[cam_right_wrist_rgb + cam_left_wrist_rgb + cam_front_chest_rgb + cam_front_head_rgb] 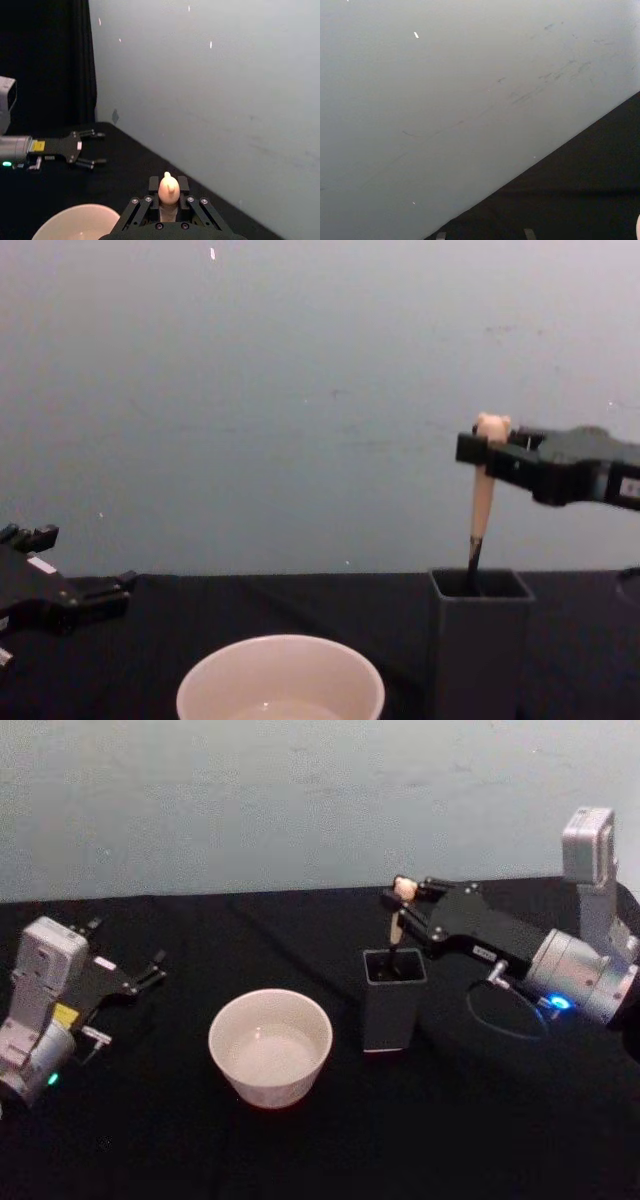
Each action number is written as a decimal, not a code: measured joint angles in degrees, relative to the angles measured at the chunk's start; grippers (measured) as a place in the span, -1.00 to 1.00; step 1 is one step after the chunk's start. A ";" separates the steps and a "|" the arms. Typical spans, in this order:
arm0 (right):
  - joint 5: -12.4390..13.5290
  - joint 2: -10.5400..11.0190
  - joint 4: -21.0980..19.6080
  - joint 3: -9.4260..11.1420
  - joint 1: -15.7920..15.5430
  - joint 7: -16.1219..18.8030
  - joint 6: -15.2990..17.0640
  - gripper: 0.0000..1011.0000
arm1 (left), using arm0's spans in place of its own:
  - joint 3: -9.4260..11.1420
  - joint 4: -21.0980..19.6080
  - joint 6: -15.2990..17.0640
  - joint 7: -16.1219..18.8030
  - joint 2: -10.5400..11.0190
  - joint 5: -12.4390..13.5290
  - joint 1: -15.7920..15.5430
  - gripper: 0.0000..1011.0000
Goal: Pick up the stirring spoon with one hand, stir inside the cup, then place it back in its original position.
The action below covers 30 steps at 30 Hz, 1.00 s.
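Here the right gripper is closed on the bear-head top of the stirring spoon, whose bowl is hidden inside the dark grey holder, while the left gripper rests with fingers spread apart, left of the cup.

Black cloth-covered table, pale grey scuffed wall behind it, dark curtain to one side

Right tool grips the stirring spoon above the holder.
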 joint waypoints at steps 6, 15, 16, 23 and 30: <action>0.65 -0.82 2.85 -0.98 0.90 0.38 2.00 -0.58 | 0.00 0.00 0.00 0.00 0.00 0.00 0.00 0.98; 1.79 -1.94 6.45 -2.04 2.23 0.68 4.05 -0.58 | 0.00 0.00 0.00 0.00 0.00 0.00 0.00 0.98; 1.85 -2.08 6.90 -2.20 2.37 0.68 4.24 -0.58 | 0.00 0.00 0.00 0.00 0.00 0.00 0.00 0.98; 1.95 -2.48 8.25 -2.66 2.65 0.39 4.65 -0.58 | 0.00 0.00 0.00 0.00 0.00 0.00 0.00 0.98; 1.91 -2.66 8.72 -3.03 2.62 -0.01 4.89 -0.58 | 0.00 0.00 0.00 0.00 0.00 0.00 0.00 0.98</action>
